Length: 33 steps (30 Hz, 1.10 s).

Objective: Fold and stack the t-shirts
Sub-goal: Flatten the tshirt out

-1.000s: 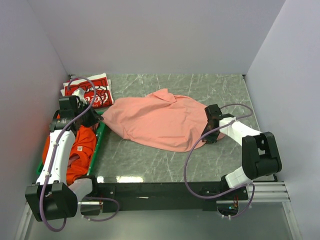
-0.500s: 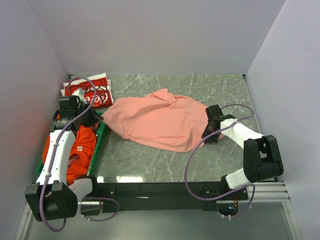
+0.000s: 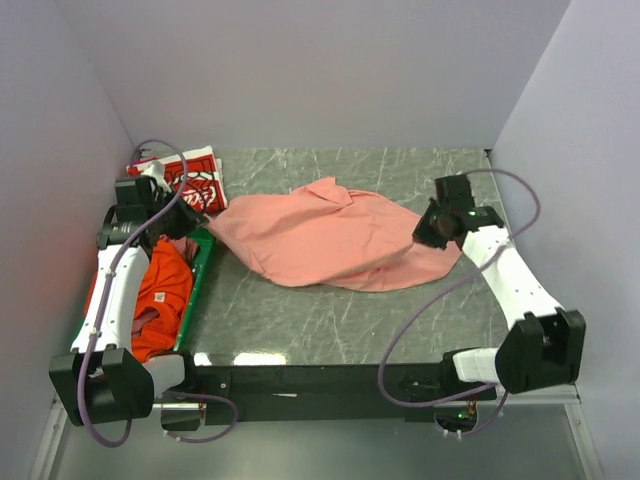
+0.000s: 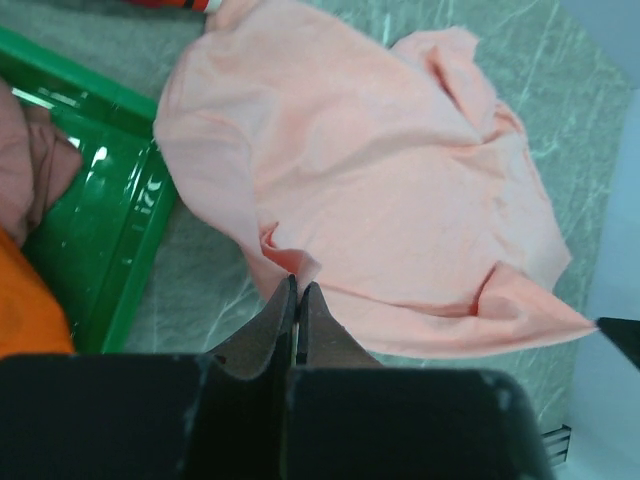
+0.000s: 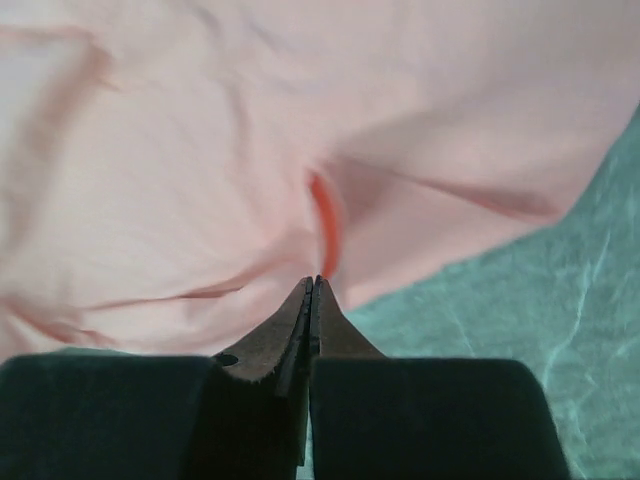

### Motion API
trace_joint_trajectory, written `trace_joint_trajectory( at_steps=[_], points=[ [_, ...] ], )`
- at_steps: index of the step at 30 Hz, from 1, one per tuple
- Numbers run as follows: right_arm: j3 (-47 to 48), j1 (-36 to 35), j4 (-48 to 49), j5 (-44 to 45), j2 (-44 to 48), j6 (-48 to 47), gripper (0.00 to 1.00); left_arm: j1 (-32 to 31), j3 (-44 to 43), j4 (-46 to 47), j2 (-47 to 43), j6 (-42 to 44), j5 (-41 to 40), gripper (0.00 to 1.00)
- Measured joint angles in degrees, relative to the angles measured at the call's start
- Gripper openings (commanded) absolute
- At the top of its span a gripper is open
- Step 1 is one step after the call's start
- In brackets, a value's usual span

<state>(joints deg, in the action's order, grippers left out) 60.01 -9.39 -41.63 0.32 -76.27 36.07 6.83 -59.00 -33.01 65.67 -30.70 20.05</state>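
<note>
A salmon-pink t-shirt (image 3: 320,240) lies rumpled across the middle of the table. My left gripper (image 3: 198,218) is shut on a pinch of its left edge; the left wrist view shows the tips (image 4: 298,285) closed on a small fold of the pink cloth (image 4: 380,170). My right gripper (image 3: 422,240) is shut on the shirt's right edge, and its tips (image 5: 314,282) bite a raised crease in the pink cloth (image 5: 200,180). A folded red t-shirt with white print (image 3: 190,180) lies at the back left. An orange t-shirt (image 3: 160,290) and a mauve one (image 4: 30,170) lie in the crate.
A green plastic crate (image 3: 198,275) stands along the left side of the table, its rim (image 4: 110,200) just beside the pink shirt's left edge. Grey walls close in the back, left and right. The right arm's purple cable loops over the table's front right.
The right gripper has shut on the pink shirt's right edge and swung up and back with it, stretching that side. The left arm has drawn back a little with the left edge.
</note>
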Motion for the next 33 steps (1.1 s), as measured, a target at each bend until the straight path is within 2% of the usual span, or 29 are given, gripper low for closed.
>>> trace_joint_trajectory(
  at_steps=[8,15,17,21,25,29,33],
  points=[
    [12.8,3.5,-4.0,-1.3,9.6,-1.5,0.00,0.0,-9.0,1.0,2.4,-1.4,1.7,0.00],
    [19.3,4.8,-6.6,-1.6,13.9,-3.5,0.00,0.0,-14.1,5.1,2.5,-4.1,3.7,0.00],
    [17.3,4.9,-5.6,-2.7,13.9,-3.7,0.00,0.0,-14.1,5.8,2.9,-4.5,4.4,0.00],
    [4.8,4.9,-1.1,-6.7,13.6,-3.5,0.05,0.0,-12.0,6.1,3.5,-4.5,5.5,0.01],
    [-4.9,4.9,2.2,-9.8,6.1,-3.0,0.19,0.0,-8.3,5.3,3.5,-4.2,5.7,0.01],
    [-6.4,4.9,5.6,-11.2,-0.1,-3.0,0.26,0.0,-5.9,4.4,3.5,-3.3,5.9,0.00],
    [-4.1,4.9,9.6,-11.6,-5.9,-3.4,0.28,0.0,-4.4,4.0,3.4,-2.5,6.0,0.00]
  ],
)
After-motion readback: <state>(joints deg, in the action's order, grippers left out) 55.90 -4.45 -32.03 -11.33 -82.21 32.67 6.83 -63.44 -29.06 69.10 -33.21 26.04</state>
